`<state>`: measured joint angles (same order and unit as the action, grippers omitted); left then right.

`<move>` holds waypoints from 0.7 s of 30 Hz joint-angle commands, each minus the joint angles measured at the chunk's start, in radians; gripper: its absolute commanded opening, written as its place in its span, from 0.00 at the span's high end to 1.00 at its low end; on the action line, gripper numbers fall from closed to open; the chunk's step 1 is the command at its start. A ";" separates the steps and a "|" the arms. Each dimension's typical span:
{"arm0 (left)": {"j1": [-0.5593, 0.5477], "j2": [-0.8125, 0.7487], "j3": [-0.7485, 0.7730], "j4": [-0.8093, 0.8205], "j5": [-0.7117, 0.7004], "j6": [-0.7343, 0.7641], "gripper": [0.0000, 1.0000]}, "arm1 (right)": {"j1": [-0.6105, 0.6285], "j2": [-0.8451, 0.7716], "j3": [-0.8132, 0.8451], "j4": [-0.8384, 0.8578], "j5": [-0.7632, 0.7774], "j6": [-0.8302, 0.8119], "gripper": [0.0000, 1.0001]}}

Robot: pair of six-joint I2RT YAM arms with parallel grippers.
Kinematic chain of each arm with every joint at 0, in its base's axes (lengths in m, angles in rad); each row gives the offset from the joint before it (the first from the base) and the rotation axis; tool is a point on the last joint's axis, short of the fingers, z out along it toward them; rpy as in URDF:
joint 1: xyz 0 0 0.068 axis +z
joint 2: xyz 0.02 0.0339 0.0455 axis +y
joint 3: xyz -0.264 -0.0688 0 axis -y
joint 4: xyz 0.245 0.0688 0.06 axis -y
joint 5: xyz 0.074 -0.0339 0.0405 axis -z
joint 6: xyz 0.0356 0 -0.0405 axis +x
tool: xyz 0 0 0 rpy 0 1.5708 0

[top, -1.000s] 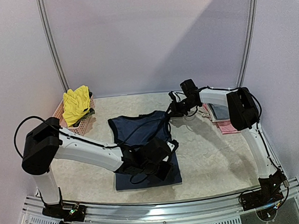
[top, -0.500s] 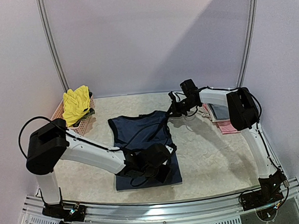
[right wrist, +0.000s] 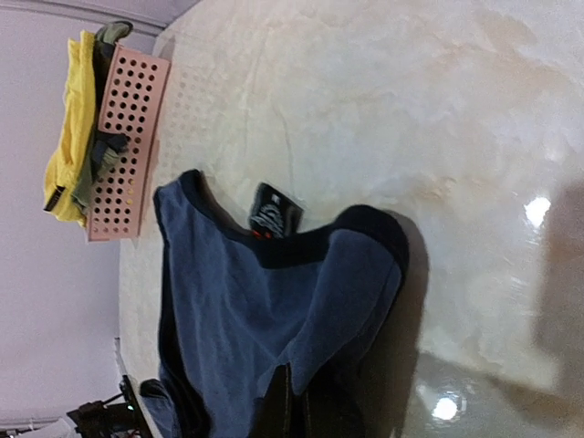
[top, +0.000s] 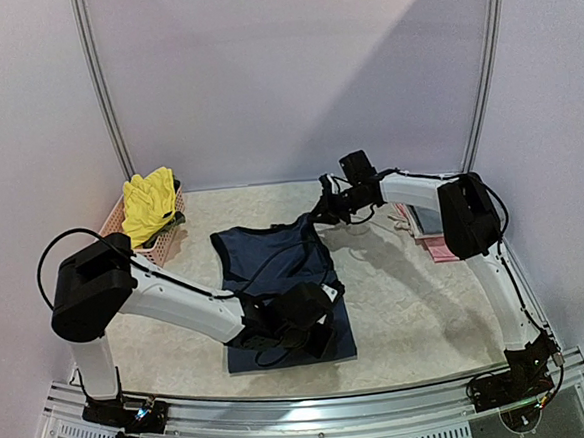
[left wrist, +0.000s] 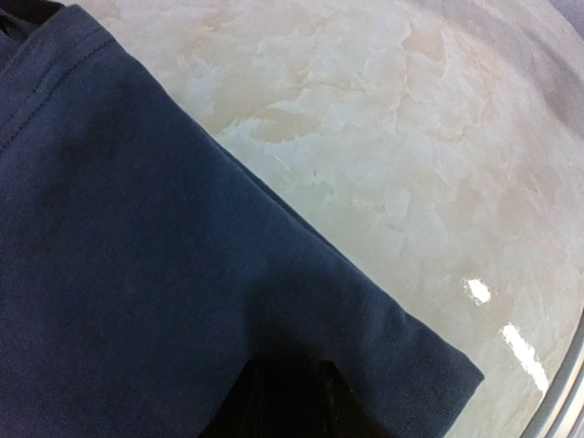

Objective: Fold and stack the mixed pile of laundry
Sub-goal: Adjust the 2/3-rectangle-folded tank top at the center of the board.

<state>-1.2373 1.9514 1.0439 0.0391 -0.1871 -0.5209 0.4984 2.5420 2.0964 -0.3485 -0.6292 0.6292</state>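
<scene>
Navy top [top: 275, 265] lies flat just right of the basket [top: 159, 246], long axis running away from the arm bases; right gripper [top: 316, 215] pinches its far shoulder on the side away from the basket, left gripper [top: 318, 335] sits narrow on the near hem, grip unclear.
</scene>
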 commanded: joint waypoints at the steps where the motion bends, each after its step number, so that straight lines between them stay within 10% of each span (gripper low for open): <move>1: -0.020 0.033 -0.032 0.019 0.021 -0.013 0.79 | 0.012 -0.027 0.080 0.085 -0.009 0.118 1.00; 17: -0.024 0.036 -0.053 0.051 0.046 -0.018 0.79 | 0.014 0.106 0.132 0.309 0.020 0.368 0.97; 21: -0.025 0.028 -0.058 0.059 0.051 -0.021 0.79 | 0.017 0.112 0.133 0.306 0.018 0.375 0.75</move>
<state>-1.2407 1.9553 1.0142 0.1131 -0.1802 -0.5285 0.5098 2.6328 2.1887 -0.0929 -0.6300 0.9749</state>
